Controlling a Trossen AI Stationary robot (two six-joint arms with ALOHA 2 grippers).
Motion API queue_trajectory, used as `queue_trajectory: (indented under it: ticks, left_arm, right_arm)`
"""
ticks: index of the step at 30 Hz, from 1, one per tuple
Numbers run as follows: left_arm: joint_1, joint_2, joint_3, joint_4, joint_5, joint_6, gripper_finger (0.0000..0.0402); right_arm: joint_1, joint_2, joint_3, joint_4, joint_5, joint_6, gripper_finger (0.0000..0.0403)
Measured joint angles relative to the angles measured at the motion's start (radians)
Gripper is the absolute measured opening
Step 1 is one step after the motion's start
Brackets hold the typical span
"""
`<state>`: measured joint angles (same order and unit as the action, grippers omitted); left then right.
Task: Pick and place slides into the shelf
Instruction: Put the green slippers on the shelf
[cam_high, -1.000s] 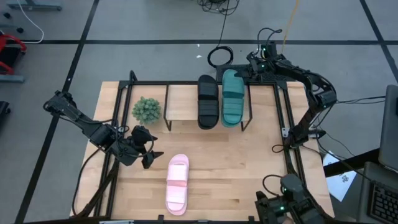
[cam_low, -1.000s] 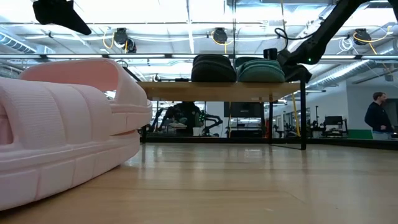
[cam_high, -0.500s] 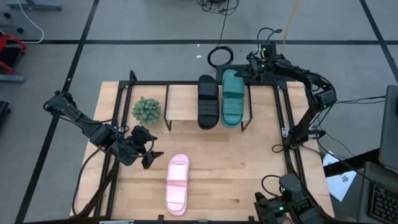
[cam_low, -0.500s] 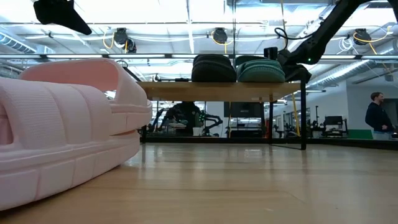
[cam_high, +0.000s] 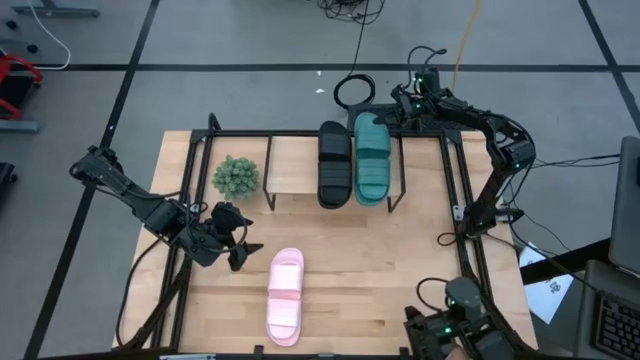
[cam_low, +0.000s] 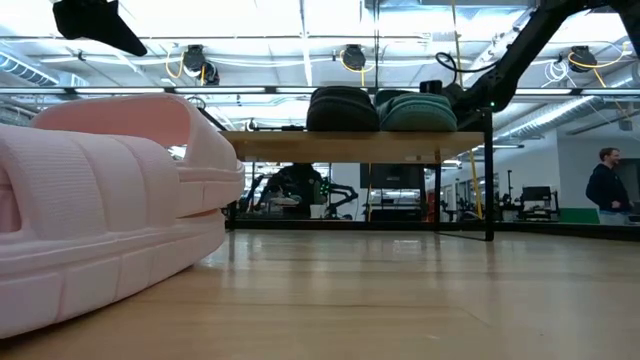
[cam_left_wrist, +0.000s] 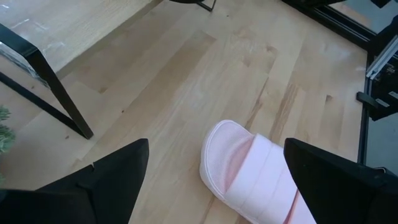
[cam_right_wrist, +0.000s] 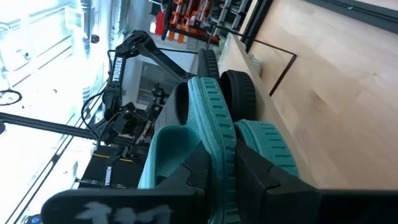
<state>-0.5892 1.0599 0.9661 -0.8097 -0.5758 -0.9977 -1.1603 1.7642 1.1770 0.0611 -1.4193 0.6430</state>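
The teal slide (cam_high: 374, 158) and the black slide (cam_high: 334, 163) lie side by side on the light-wood shelf (cam_high: 296, 170), touching in the low view (cam_low: 380, 110). My right gripper (cam_high: 392, 116) is at the teal slide's far end, shut on it. The pale pink slide (cam_high: 285, 296) lies sole down on the tabletop near the near edge. My left gripper (cam_high: 240, 250) hovers open just left of the pink slide's far end, touching nothing; the left wrist view shows that end (cam_left_wrist: 245, 168) ahead, between the fingers. My right gripper (cam_right_wrist: 227, 165) pinches the teal slide's edge at its far end (cam_right_wrist: 217, 127) between its two fingers. The fingers come from the table's right side, across the slide's width. The slide rests on the shelf plank (cam_low: 340, 146), beside the black slide.
A small green potted plant (cam_high: 236, 176) stands left of the shelf. Black frame rails (cam_high: 458, 190) run along the table's sides. A black cable loop (cam_high: 353, 92) lies on the floor beyond the far edge. Bare shelf plank remains left of the black slide.
My right gripper has shifted slightly toward the table's left, and the teal slide has slid with it on the shelf. The narrow gap to the black slide has closed. The left arm and the pink slide have kept still.
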Motion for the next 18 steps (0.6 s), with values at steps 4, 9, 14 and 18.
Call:
queue_trajectory:
  ticks: [4, 9, 14, 18]
  left_arm:
    - [0.0, 0.0, 0.0, 0.0, 0.0, 0.0, 0.0376]
    - [0.0, 0.0, 0.0, -0.001, 0.008, 0.001, 0.0376]
    - [0.0, 0.0, 0.0, -0.001, 0.008, 0.017, 0.0376]
    - [0.0, 0.0, 0.0, -0.001, 0.008, 0.017, 0.0376]
  right_arm:
    - [-0.004, -0.004, 0.0, -0.008, 0.002, 0.0, 0.0031]
    - [-0.005, -0.003, 0.0, -0.059, 0.01, 0.0, 0.006]
    - [-0.005, -0.003, 0.0, -0.09, 0.03, -0.025, 0.0057]
    - [-0.005, -0.003, 0.0, -0.123, 0.031, -0.051, 0.0051]
